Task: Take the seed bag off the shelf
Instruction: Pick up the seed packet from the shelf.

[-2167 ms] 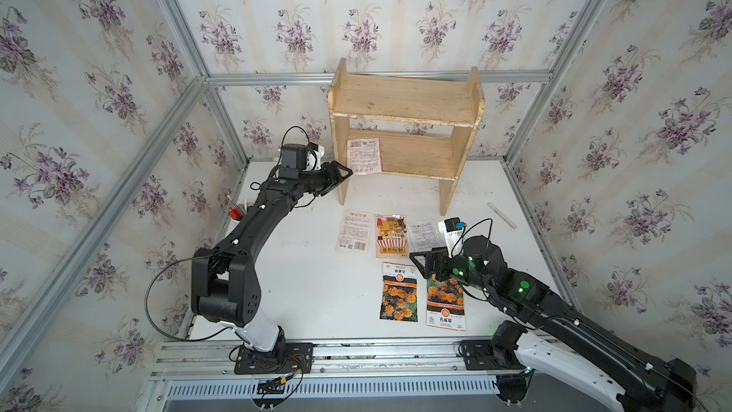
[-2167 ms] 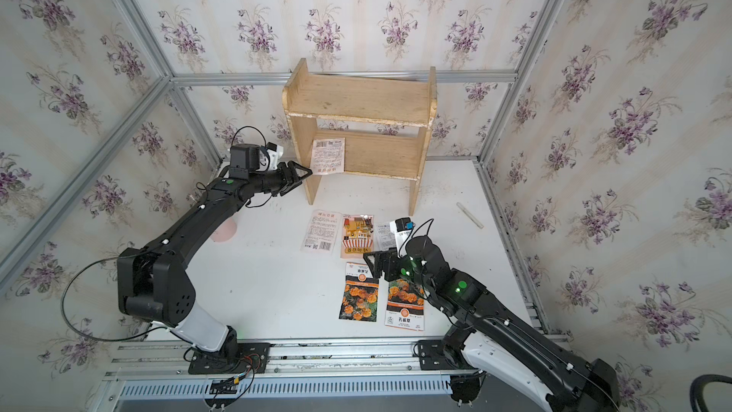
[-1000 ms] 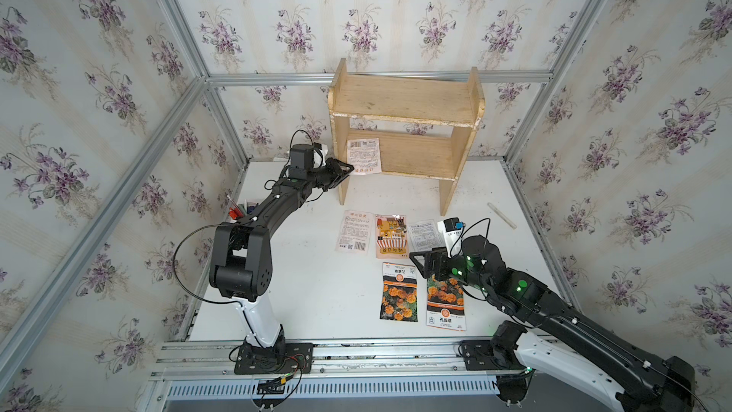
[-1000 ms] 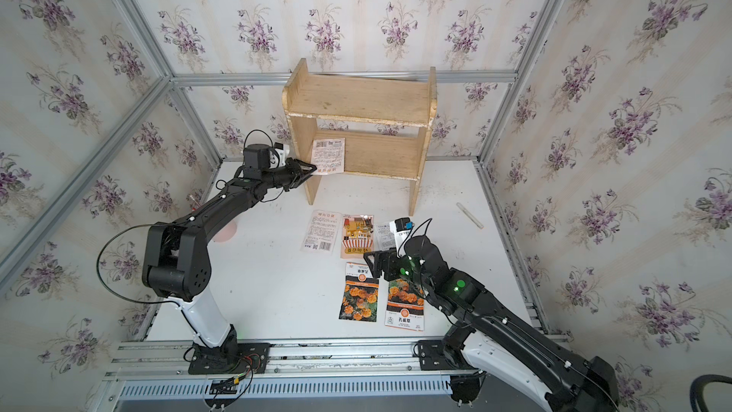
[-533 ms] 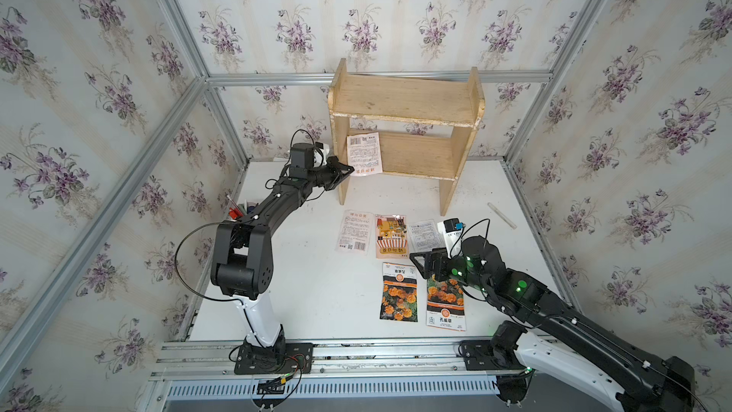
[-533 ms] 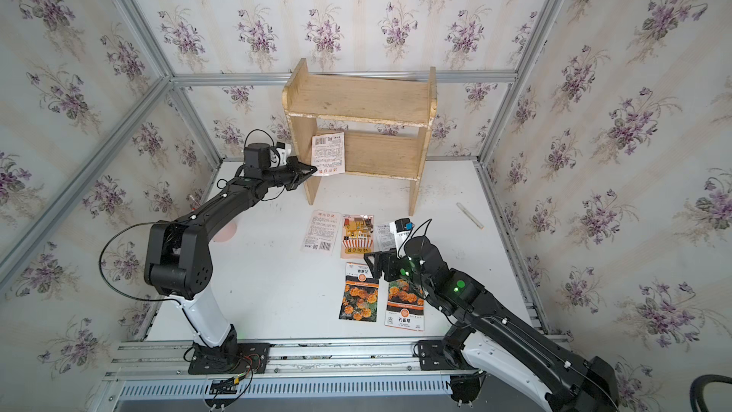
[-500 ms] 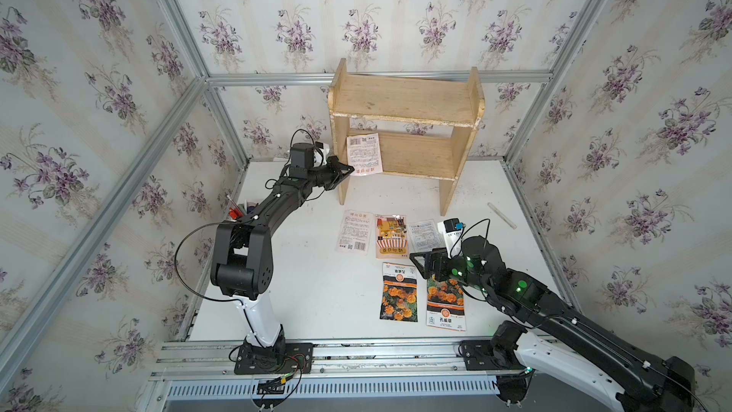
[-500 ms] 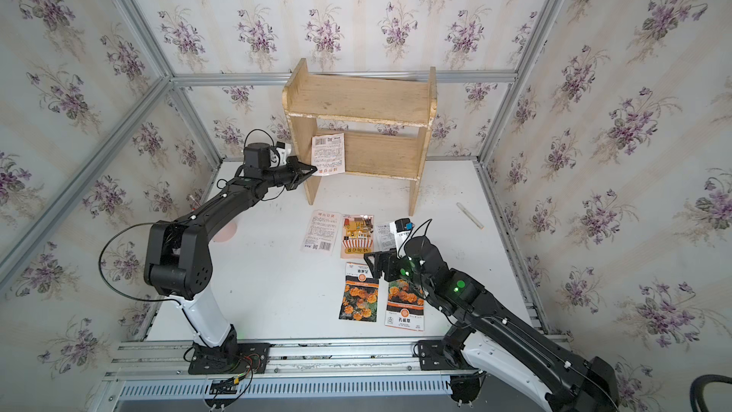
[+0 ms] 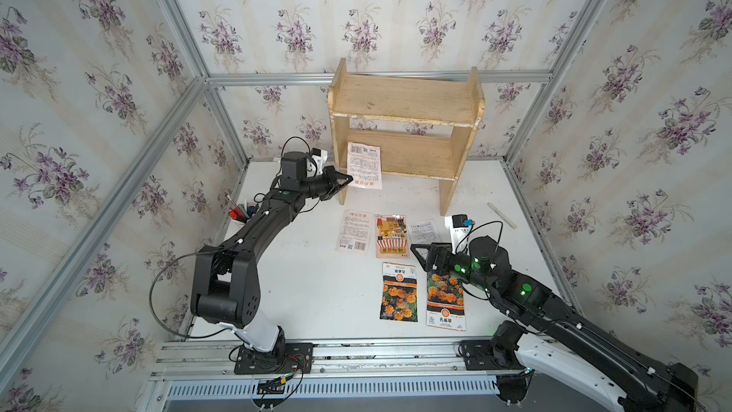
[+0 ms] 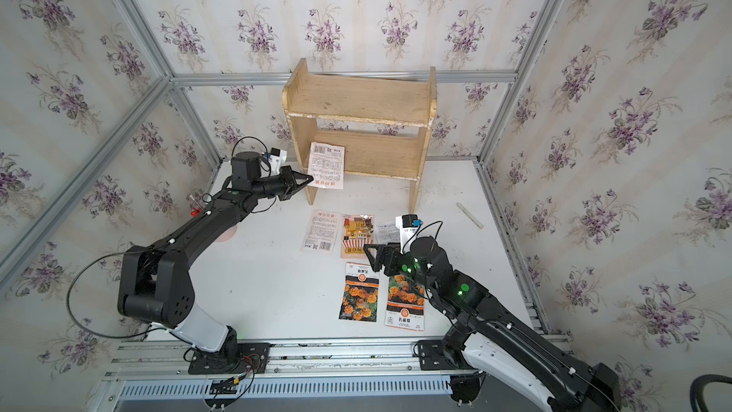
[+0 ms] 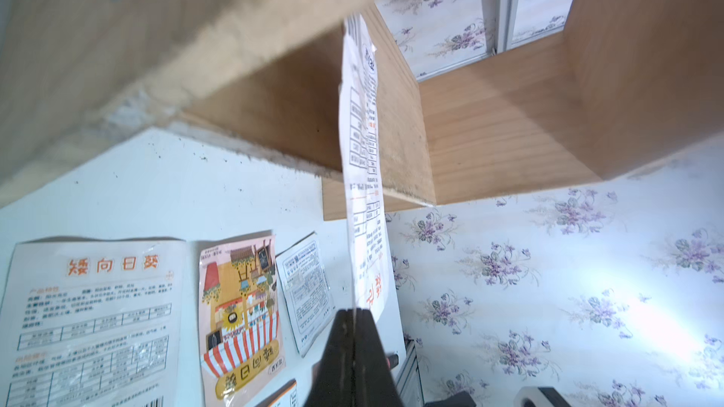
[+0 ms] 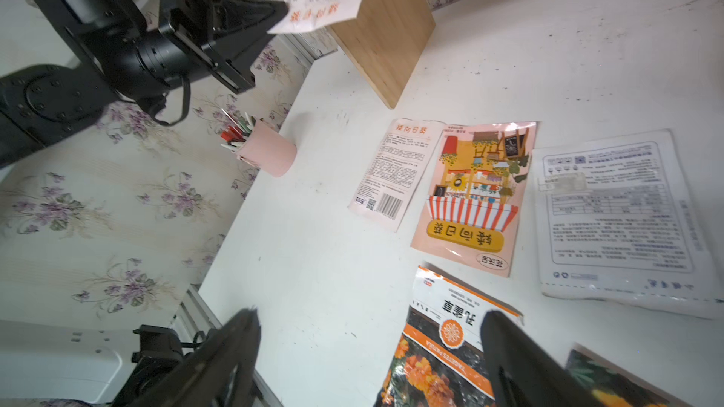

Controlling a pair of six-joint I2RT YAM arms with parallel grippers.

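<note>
L tool is clenched on the seed bag, pinching its near-left corner. The wrist view shows both jaws pressed flat w/ the sheet's edge betw. them.

Key relation: seed bag lies right of the L tool, a bit farther back. Its long axis runs near–far. The far end is over the lower board of the shelf, just beside the left side panel, and the near end overhangs that board's front edge. Can't tell if the far end rests on the board or is just clear of it. L tool reaches across the front of the left panel. So, as a judgement, the pull should go toward the near side, along the long axis, before any swing left, or the panel may snag the sheet. Thin floppy pkt held by one corner, so it'll prob. droop or twist coming out.

L arm is much the nearer. R tool is well apart at near right, jaws spread wide w/ nothing betw. them, over the top end of a marigold pkt.

Counts:
- Shelf: 1, w/ 2 boards; top board is bare.
- Seed pkts: 6 total, 1 in the L tool and 5 flat on the table.
- Of those 5, a row of 3 lies near the shelf's feet: text-side pkt, sunflower pkt, small white pkt.
- The other 2 are marigold pkts, nearer.
- Pink cup w/ pens: 1, far left.
- White stick: 1, right.
- Tools: 2.
</note>
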